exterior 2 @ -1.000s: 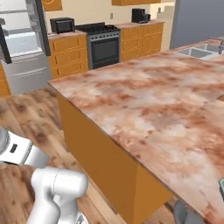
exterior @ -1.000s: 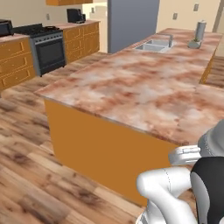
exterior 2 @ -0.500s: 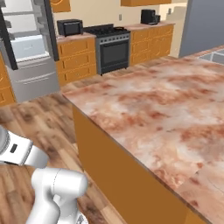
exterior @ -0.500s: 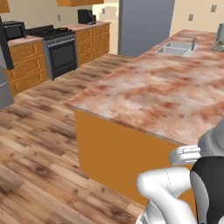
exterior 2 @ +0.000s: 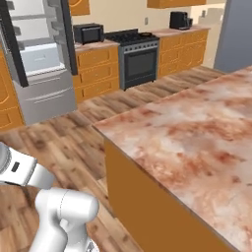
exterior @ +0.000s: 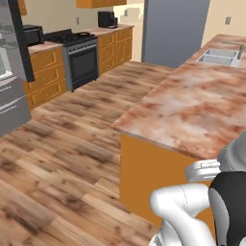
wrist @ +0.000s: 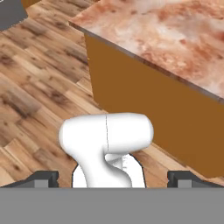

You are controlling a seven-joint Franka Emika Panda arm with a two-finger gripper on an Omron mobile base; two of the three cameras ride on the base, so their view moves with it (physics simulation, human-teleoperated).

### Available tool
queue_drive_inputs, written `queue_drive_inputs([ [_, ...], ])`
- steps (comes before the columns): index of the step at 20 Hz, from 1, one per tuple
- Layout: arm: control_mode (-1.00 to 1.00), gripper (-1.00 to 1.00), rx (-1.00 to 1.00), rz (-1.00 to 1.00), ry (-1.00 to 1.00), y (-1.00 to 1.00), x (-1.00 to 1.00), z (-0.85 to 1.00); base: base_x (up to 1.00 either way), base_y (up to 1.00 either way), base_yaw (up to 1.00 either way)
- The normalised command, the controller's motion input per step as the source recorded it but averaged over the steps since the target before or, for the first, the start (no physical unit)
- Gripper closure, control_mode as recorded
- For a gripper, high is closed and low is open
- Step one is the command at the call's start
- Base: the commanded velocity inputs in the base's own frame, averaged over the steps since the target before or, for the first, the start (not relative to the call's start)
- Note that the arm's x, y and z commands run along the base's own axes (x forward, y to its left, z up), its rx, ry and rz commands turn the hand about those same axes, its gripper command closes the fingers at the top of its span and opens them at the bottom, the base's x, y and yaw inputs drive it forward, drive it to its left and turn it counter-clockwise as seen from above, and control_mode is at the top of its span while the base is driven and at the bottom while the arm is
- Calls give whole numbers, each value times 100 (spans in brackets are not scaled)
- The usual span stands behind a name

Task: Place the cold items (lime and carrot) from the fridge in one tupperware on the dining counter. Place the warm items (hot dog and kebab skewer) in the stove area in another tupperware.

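Note:
My gripper (wrist: 113, 178) is open, its two dark fingertips (wrist: 43, 177) spread wide with nothing between them, pointing down at the wood floor beside the dining counter (wrist: 166, 26). The counter's marbled top (exterior: 192, 105) (exterior 2: 197, 142) is bare where it shows. The fridge (exterior 2: 39, 59) stands with its doors open at the far left, its shelves pale and blurred; its edge (exterior: 9, 72) also appears at the left. The stove (exterior: 79, 55) (exterior 2: 140, 59) sits between orange cabinets. Lime, carrot, hot dog, kebab skewer and tupperware are out of view.
A sink (exterior: 218, 57) is set into the far end of the counter. A microwave (exterior 2: 88, 33) and a coffee machine (exterior 2: 179, 19) stand on the back cabinets. Open wood floor (exterior: 72, 144) lies between the counter, stove and fridge.
The whole picture has shifted: the base has moved, so the counter now lies to the right while stove and fridge have come nearer. The gripper stays open.

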Motion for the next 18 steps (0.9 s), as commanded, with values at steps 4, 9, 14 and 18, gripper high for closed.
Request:
queue_drive_inputs([
  [4, 100, -100, 0, 0, 0, 0, 0, 0, 55, 100, 0],
  [9, 100, -100, 0, 0, 0, 0, 0, 0, 51, 100, -2],
  [14, 100, -100, 0, 0, 0, 0, 0, 0, 53, 100, -7],
  [18, 100, -100, 0, 0, 0, 0, 0, 0, 52, 99, -8],
])
